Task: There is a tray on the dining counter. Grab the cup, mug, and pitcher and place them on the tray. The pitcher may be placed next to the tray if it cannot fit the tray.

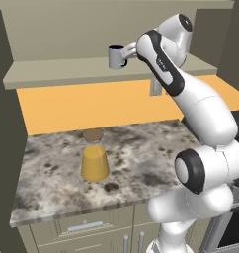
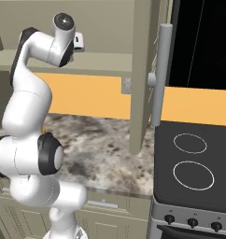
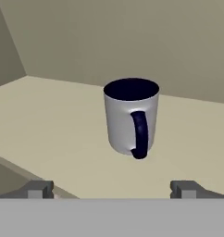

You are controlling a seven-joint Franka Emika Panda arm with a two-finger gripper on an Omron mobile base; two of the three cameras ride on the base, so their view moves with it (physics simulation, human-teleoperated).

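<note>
Mug (image 3: pixel 131 116) upright near front edge of upper shelf (image 1: pixel 57 71), handle facing gripper (image 3: pixel 112 189). Fingers spread wide, nothing held. Probably rigid, light, glazed-slick; best pinched across body, handle between jaws.

In the hand view the mug (image 3: pixel 131 116) stands alone at centre frame, bare shelf (image 3: pixel 53 129) all around it, walls closing behind and at upper left. On the tabletop (image 1: pixel 141 163) below, the pitcher (image 1: pixel 95 157) is the lone obstacle, left of centre.
</note>
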